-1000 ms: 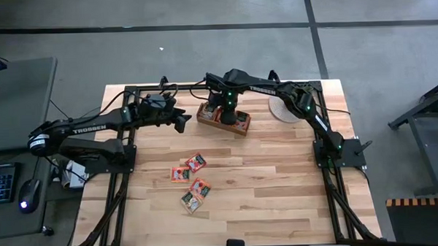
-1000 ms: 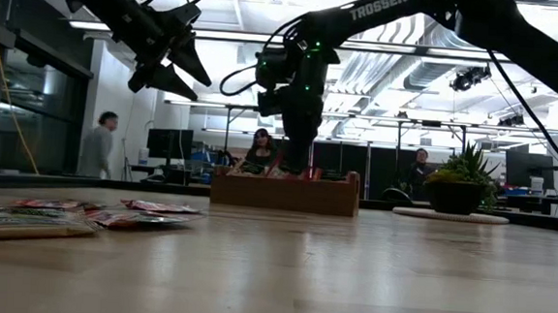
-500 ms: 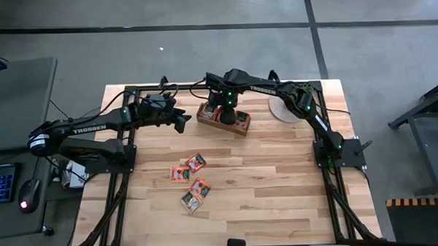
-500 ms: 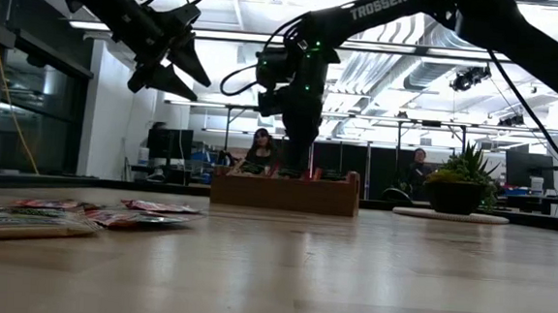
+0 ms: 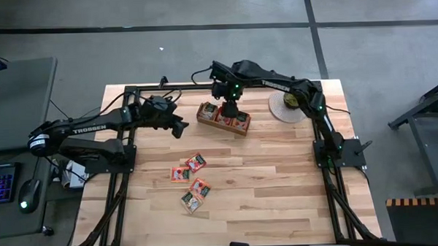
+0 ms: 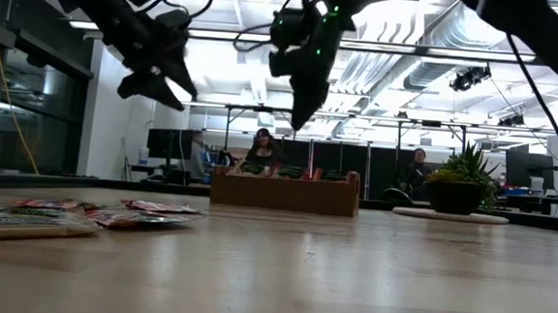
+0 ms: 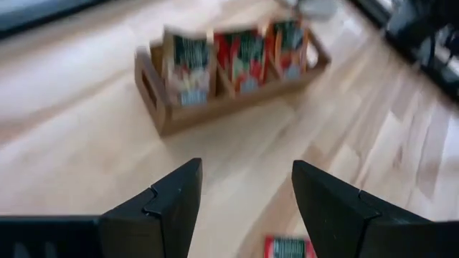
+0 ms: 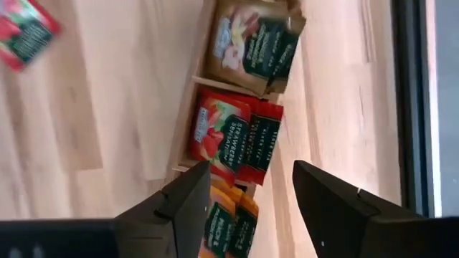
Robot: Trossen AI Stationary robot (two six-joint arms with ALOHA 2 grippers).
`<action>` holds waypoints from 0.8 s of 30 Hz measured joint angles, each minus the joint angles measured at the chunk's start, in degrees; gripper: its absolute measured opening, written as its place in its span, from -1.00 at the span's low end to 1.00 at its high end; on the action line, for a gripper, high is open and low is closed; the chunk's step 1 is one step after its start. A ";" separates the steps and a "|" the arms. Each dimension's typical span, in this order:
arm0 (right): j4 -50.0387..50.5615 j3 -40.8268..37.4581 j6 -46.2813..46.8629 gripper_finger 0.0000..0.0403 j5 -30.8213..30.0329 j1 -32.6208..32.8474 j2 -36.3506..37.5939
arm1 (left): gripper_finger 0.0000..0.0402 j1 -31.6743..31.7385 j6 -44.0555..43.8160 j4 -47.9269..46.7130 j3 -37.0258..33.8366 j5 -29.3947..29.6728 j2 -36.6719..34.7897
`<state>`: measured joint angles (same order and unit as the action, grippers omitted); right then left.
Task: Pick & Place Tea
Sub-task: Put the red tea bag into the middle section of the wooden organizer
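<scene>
The long wooden tray (image 5: 224, 120) stands at the table's far middle with tea sachets upright in its three compartments: pale-brown ones (image 8: 254, 43), red ones (image 8: 233, 143) and orange ones (image 8: 226, 226). Several more red-orange tea sachets (image 5: 192, 181) lie flat on the table's middle left. My right gripper (image 5: 229, 109) hangs open above the tray, pointing steeply down, with nothing between its fingers (image 8: 251, 166). My left gripper (image 5: 179, 126) stands open in the air left of the tray, slanting down toward it (image 7: 246, 165).
A small green potted plant (image 5: 290, 100) sits on a round pale mat (image 5: 277, 112) at the far right of the tray. Black frame rails (image 5: 126, 177) run along the table's sides. Bare wood lies on the near half of the table (image 5: 265, 202).
My right gripper has risen straight up out of the tray and now hangs clear above it. My left gripper has tipped a little further downward in place.
</scene>
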<state>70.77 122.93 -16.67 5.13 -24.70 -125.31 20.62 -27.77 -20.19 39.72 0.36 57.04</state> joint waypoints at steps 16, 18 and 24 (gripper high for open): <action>-2.99 0.00 6.47 -0.02 10.28 6.15 3.92 | 0.08 -15.55 -2.58 -11.87 0.00 6.54 1.38; -3.50 0.00 7.29 -0.02 10.05 7.28 3.92 | 0.08 -19.72 -4.06 -11.72 0.01 10.24 2.36; -6.29 0.00 11.80 -0.02 9.95 9.87 3.92 | 0.08 -30.28 -11.29 -11.58 0.02 18.39 6.44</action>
<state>64.49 122.93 -4.87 15.08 -14.84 -121.38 -9.66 -39.06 -31.77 39.75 18.76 63.47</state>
